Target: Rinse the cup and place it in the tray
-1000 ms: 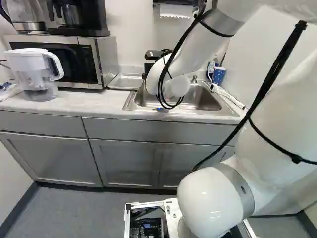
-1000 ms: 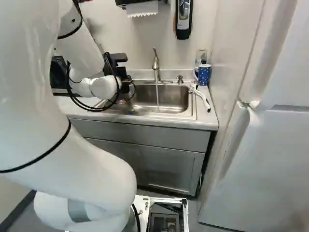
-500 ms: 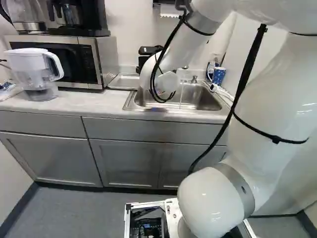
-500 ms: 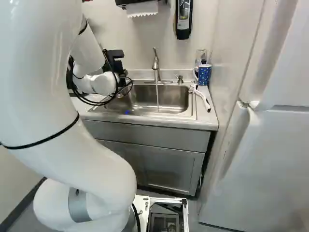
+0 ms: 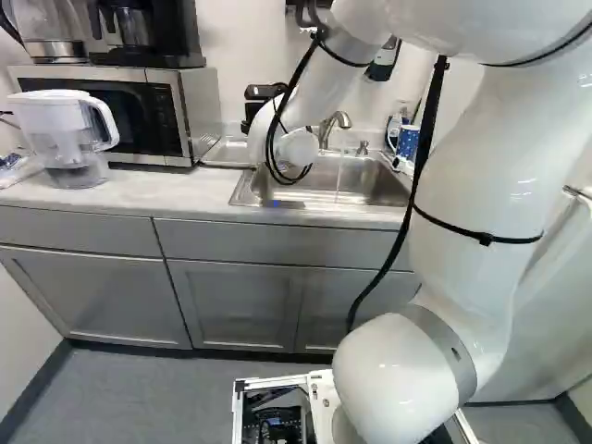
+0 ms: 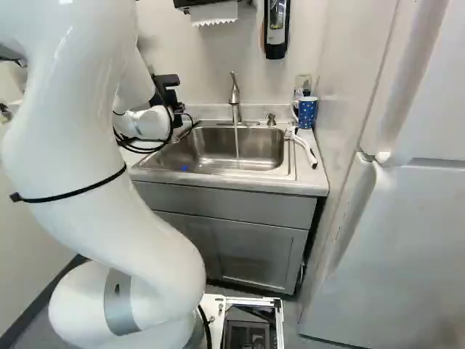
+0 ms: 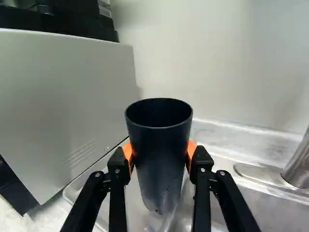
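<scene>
At the left of the sink in the right base view, the gripper point(image 6: 167, 94) shows only as black parts behind the white wrist; its fingertips are hidden there. In the wrist view the gripper point(image 7: 160, 157) is shut on a dark cup point(image 7: 161, 159), one orange pad against each side. The cup is upright, its open mouth facing up. Under and behind it lies the clear-looking metal tray point(image 7: 79, 186), between microwave and sink. That tray point(image 5: 231, 151) also shows in the left base view; whether the cup touches it, I cannot tell.
Water runs from the faucet point(image 6: 235, 98) into the sink point(image 6: 254, 149). The microwave point(image 5: 199, 111) stands beside the tray, with a water pitcher point(image 5: 69, 139) in front of it. A blue dotted mug point(image 6: 307, 113) and a white brush point(image 6: 305, 149) lie right of the sink.
My arm has swung left, from over the sink toward the tray, carrying the gripper with it. The faucet has come into sight in the left base view. The base has not moved.
</scene>
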Robot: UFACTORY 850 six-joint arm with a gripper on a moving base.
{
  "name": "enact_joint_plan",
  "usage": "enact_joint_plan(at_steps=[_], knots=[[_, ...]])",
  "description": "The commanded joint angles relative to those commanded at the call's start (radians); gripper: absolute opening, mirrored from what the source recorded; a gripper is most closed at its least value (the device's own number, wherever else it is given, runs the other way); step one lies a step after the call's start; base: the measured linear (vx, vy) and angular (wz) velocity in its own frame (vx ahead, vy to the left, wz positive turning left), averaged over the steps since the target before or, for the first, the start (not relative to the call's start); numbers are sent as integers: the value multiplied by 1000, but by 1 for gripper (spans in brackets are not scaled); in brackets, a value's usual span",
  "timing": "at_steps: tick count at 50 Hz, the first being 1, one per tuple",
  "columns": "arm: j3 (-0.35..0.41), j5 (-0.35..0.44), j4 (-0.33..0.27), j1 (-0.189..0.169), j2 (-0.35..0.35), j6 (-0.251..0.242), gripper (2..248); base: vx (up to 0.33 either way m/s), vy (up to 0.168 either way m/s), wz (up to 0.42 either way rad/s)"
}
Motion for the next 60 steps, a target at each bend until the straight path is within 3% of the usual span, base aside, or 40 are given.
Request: enact_joint_plan(at_steps=[37, 60], knots=[[-178, 20, 0, 43, -199, 0, 124, 0, 0, 0], [-175, 20, 0, 43, -216, 0, 124, 0, 0, 0]])
